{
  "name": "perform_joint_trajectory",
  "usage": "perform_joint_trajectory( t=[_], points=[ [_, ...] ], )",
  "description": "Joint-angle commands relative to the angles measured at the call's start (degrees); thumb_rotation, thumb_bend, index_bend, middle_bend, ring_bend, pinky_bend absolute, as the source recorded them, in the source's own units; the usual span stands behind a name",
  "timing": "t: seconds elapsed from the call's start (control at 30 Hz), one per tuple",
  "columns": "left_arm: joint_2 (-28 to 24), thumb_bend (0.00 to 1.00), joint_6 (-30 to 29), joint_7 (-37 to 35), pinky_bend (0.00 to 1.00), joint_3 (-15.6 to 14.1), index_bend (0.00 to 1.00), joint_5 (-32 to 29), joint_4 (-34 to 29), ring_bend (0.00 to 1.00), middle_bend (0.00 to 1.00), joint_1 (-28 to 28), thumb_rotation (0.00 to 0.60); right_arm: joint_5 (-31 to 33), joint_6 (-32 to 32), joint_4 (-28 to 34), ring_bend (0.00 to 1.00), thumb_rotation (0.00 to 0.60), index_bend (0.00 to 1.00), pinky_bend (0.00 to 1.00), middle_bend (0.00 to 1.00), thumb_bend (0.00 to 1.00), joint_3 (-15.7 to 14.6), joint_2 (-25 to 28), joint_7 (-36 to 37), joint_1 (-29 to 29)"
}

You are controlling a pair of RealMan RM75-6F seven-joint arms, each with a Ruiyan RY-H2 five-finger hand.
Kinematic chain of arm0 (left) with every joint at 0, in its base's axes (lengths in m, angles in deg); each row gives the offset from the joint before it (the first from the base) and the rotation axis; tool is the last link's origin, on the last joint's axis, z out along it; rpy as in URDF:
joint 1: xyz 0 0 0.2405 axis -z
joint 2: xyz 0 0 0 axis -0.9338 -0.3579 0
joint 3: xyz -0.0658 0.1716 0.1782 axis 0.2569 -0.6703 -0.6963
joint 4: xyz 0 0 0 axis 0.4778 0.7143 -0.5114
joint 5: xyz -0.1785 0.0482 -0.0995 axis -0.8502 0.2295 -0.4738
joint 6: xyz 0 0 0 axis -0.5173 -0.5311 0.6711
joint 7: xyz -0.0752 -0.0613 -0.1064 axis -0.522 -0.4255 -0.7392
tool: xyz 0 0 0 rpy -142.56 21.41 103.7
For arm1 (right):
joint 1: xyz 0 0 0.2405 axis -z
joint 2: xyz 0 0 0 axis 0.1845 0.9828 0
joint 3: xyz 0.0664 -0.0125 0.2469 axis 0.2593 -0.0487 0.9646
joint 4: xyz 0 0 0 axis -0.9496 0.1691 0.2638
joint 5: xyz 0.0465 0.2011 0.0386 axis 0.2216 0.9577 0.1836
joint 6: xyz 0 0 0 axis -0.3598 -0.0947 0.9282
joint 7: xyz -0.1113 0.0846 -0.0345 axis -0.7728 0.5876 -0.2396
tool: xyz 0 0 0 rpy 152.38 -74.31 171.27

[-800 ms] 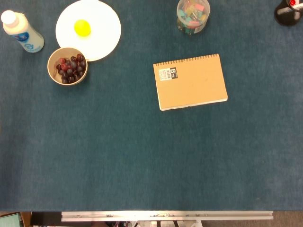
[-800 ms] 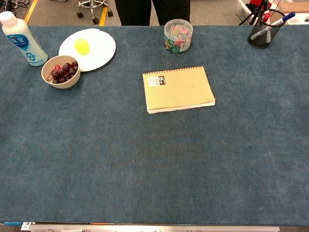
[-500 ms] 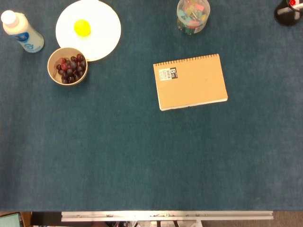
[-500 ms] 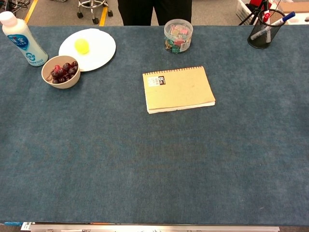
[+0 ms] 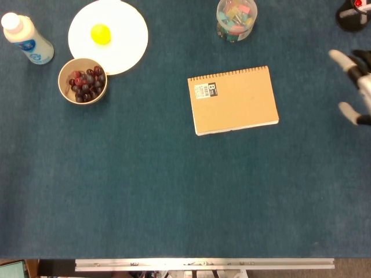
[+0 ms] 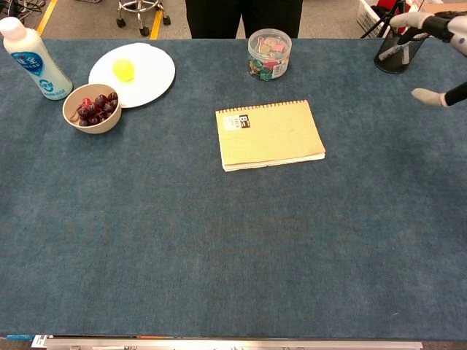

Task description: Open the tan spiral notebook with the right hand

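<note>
1. Blue felt covers the table (image 6: 219, 255) from its metal front edge to the far side; the near half carries no items I can report on.
2. Tan spiral notebook (image 5: 233, 100): lies flat and closed near the table centre, slightly right of it. Spiral binding runs along the far edge. White and black label sits at the far-left corner of the cover. Page block shows along the near edge.
3. Right hand (image 5: 355, 87): enters at the right frame edge, level with the notebook and well apart from it. Fingers (image 6: 425, 95) are spread, with nothing between them. Only part of the hand is in frame. It does not touch the felt.
4. Left hand: not visible in either view.
5. Tan bowl (image 5: 82, 80): far-left area, filled with dark red grapes.
6. White plate (image 5: 123, 43): just behind the bowl, touching or nearly touching it, with 1 yellow fruit (image 5: 101, 33) on it.
7. White bottle (image 5: 26, 39): left of the plate, blue label.
8. Clear jar (image 5: 236, 19): beyond the notebook, holding mixed coloured clips.
9. Black mesh pen holder (image 6: 400, 47): far-right corner, with pens standing in it, just beyond my right hand.
10. Person in dark clothing (image 6: 243, 16): standing past the far table edge.
</note>
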Motion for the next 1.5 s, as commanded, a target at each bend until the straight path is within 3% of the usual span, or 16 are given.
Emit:
perform_joint_trajectory(
  t=[0.03, 0.33, 0.8, 1.13, 1.5],
  points=[
    [-0.07, 0.41, -0.05, -0.11, 0.15, -0.02, 0.14, 0.03, -0.07, 0.09, 0.09, -0.04, 0.6, 3.88, 6.33, -1.66, 0.11, 0.6, 0.1, 0.14, 0.22, 0.28, 2.36, -2.93, 0.71, -4.86],
    [-0.41, 0.41, -0.97, -0.51, 0.15, -0.28, 0.14, 0.11, -0.06, 0.09, 0.09, -0.82, 0.6, 13.82, 20.07, -9.05, 0.11, 0.6, 0.03, 0.14, 0.24, 0.46, 5.77, -11.8, 2.97, -16.74],
    [-0.72, 0.41, -1.08, -0.71, 0.15, -0.35, 0.14, -0.4, 0.26, 0.09, 0.09, -1.41, 0.6, 22.65, 28.37, -25.06, 0.11, 0.59, 0.03, 0.14, 0.24, 0.46, 6.54, -27.38, 4.17, -28.73],
    [-0.76, 0.41, -0.34, -0.44, 0.15, -0.07, 0.14, -1.3, 0.35, 0.09, 0.09, -1.27, 0.6, 29.07, 34.57, -34.65, 0.11, 0.581, 0.03, 0.14, 0.24, 0.46, 6.98, -33.19, 7.53, -34.29],
    [-0.72, 0.41, 0.17, 0.12, 0.15, 0.09, 0.14, -1.96, 0.44, 0.09, 0.09, -1.23, 0.6, 32.84, 40.13, -44.39, 0.11, 0.564, 0.03, 0.14, 0.25, 0.46, 5.19, -37.8, 9.98, -38.45]
  ],
)
